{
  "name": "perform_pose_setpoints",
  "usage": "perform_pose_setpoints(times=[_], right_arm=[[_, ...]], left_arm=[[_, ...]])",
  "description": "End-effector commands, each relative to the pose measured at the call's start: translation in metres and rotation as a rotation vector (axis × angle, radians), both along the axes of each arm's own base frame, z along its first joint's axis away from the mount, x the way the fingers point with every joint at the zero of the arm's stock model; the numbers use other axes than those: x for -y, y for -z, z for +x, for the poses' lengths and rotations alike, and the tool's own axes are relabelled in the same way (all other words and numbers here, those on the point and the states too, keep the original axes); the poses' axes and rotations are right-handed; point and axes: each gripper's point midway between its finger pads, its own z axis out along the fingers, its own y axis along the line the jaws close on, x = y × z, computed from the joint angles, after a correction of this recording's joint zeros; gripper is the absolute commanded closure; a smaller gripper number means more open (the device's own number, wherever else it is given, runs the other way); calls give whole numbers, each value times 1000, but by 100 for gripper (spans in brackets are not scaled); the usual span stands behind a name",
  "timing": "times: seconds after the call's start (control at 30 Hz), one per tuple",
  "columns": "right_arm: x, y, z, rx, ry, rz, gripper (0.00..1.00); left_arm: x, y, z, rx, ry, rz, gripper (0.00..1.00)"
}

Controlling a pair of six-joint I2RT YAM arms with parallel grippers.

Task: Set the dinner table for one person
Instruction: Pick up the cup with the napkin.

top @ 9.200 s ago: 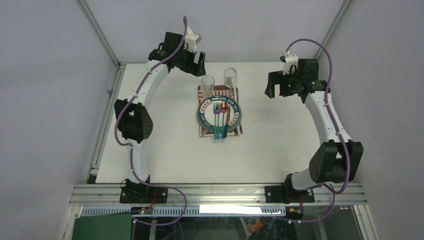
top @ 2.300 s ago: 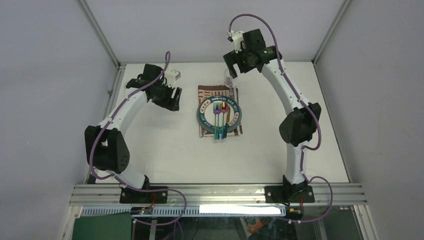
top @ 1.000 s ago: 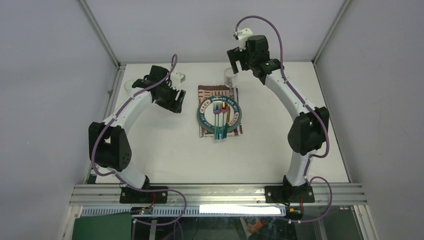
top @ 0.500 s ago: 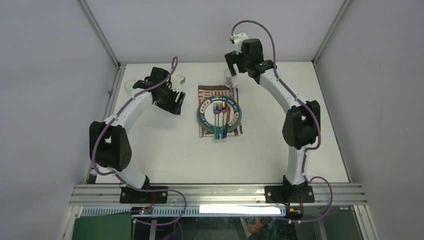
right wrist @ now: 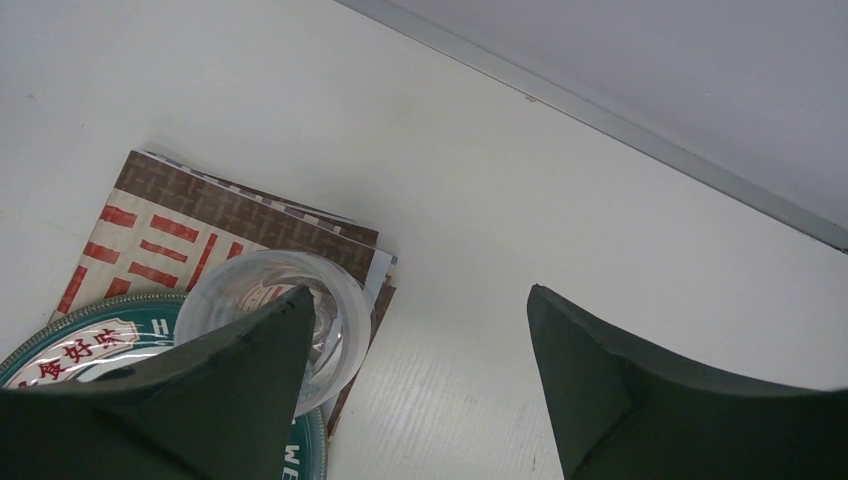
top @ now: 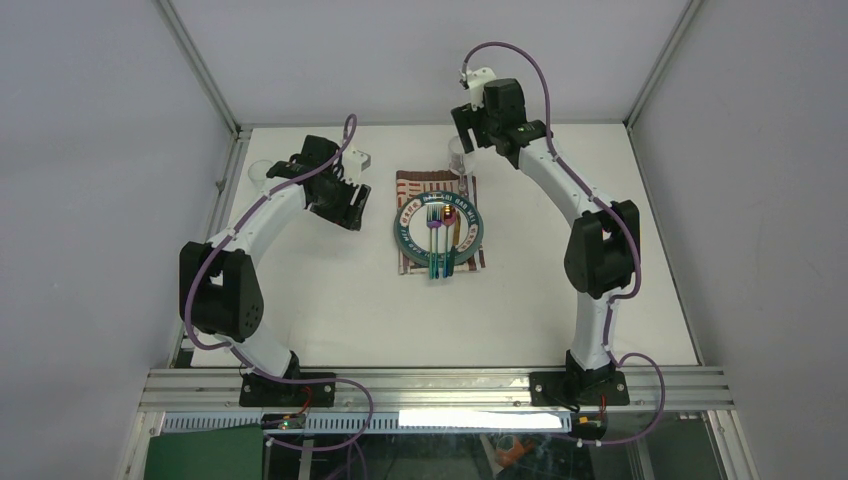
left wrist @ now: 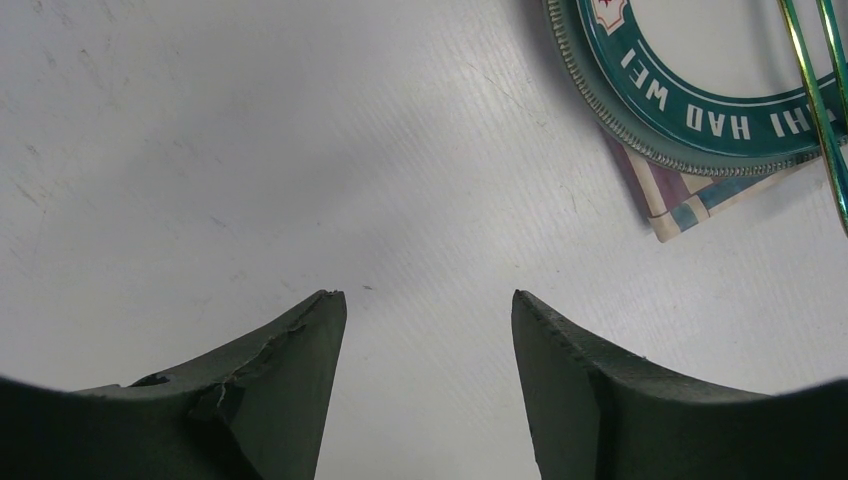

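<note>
The white dinner table (top: 330,300) carries a patchwork placemat (top: 418,182) with a green-rimmed plate (top: 404,226) on it. Cutlery (top: 438,250) with teal handles lies across the plate. A clear glass (top: 457,153) stands at the placemat's back right corner. My right gripper (top: 464,128) hovers over it, open. In the right wrist view, the left finger (right wrist: 230,380) overlaps the glass (right wrist: 345,310)'s mouth, and the gap between the jaws holds part of the glass, the placemat's edge and bare table. Left of the plate, my left gripper (top: 340,200) hangs open over bare table (left wrist: 300,150), holding nothing.
A second clear glass (top: 262,172) stands at the back left, near the aluminium side rail (top: 215,240). The plate's rim (left wrist: 700,110) and a placemat corner (left wrist: 680,205) show at the upper right of the left wrist view. Grey walls close in the back and sides.
The right gripper moved left and back to above the glass at the placemat's back corner, and its jaws narrowed a little. The left arm moved left and down.
</note>
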Motion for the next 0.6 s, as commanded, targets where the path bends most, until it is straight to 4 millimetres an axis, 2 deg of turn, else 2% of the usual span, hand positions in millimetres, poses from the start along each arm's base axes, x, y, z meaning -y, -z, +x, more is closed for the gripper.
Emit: perform_pose_setpoints(times=[0.0,0.1,0.23,0.37,0.47,0.57], right_arm=[[-7,-15,-5,19,-7,45,19],[-10,-5,-10,-29,-18,48,18],[-14,-5,-21,-80,-37,66,20],[-14,-4,-27,-131,-27,54,28],[-11,0,-28,-134,-16,37,39],[-8,0,-28,-117,-8,29,63]], left_arm=[[6,-2,8,35,13,-4,37],[6,-1,7,32,14,-2,37],[6,0,6,29,16,0,37],[7,0,5,29,17,1,37],[8,0,6,30,20,4,37],[8,2,5,25,20,9,38]])
